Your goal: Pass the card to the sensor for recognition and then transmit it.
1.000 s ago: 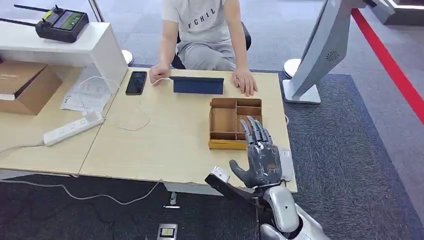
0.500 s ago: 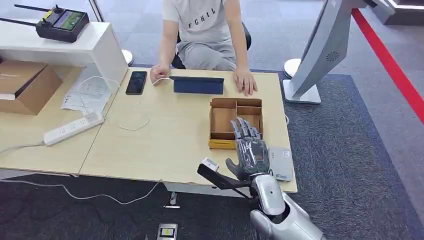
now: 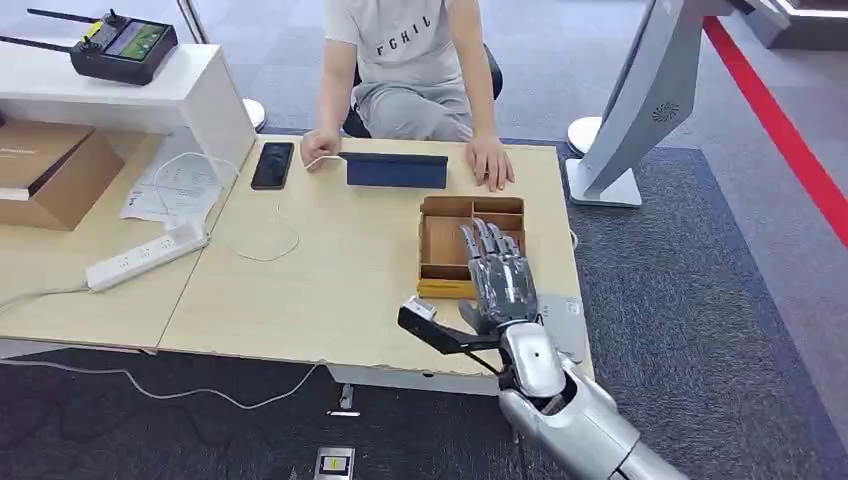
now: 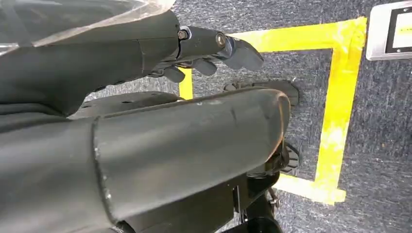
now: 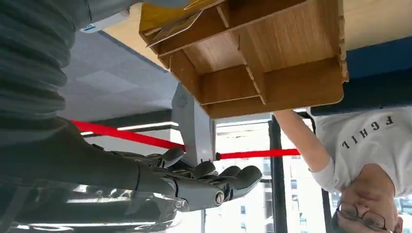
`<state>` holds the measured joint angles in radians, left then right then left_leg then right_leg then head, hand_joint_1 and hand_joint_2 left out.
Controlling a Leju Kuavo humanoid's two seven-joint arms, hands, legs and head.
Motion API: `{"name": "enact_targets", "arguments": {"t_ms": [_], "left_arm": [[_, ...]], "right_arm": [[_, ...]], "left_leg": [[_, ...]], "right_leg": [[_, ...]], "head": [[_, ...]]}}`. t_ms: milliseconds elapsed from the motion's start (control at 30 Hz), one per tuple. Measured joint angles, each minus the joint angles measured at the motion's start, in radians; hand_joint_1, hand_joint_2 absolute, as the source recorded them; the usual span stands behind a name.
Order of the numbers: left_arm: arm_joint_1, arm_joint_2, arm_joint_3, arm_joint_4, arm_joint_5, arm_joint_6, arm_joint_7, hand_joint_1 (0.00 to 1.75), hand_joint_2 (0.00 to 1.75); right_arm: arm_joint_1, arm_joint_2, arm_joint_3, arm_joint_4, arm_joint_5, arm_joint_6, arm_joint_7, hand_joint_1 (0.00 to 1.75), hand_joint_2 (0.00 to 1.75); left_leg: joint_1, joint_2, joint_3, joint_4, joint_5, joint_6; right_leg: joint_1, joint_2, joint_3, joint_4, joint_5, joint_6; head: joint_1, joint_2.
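Step in hand: reaching for the card. Your right hand [image 3: 497, 280] hovers, fingers spread and empty, over the wooden tray [image 3: 447, 240] on the table [image 3: 330, 270]; a yellowish card [image 5: 167, 17] seemingly lies in its near compartment. Next: descend and pinch it. Left hand [image 4: 214, 48] hangs empty, fingers extended.

A light wooden table [image 3: 330, 280] stands on dark grey carpet [image 3: 690, 300]. A red barrier belt [image 3: 790, 140] runs past a grey stand [image 3: 640, 110]; yellow tape [image 4: 335, 111] marks the carpet.
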<state>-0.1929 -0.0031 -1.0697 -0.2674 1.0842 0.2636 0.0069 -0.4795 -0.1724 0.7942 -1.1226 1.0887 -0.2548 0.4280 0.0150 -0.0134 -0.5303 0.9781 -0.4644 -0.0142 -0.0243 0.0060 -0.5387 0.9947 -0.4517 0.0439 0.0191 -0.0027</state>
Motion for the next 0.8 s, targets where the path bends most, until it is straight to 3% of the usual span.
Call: {"name": "enact_targets", "arguments": {"t_ms": [467,800], "left_arm": [[0.004,0.0,0.0,0.0,0.005,-0.002,-0.007,0.0,0.0],[0.009,0.002,0.0,0.0,0.002,-0.001,-0.012,0.0,0.0]], "right_arm": [[-0.038,0.002,0.0,0.067,0.001,0.049,-0.005,0.0,1.75],[-0.039,-0.024,0.0,0.071,0.007,0.101,0.027,0.0,1.75]], "left_leg": [[0.0,0.0,0.0,0.0,0.0,0.0],[0.0,0.0,0.0,0.0,0.0,0.0]], "right_leg": [[0.0,0.0,0.0,0.0,0.0,0.0],[0.0,0.0,0.0,0.0,0.0,0.0]], "head": [[0.0,0.0],[0.0,0.0]]}}
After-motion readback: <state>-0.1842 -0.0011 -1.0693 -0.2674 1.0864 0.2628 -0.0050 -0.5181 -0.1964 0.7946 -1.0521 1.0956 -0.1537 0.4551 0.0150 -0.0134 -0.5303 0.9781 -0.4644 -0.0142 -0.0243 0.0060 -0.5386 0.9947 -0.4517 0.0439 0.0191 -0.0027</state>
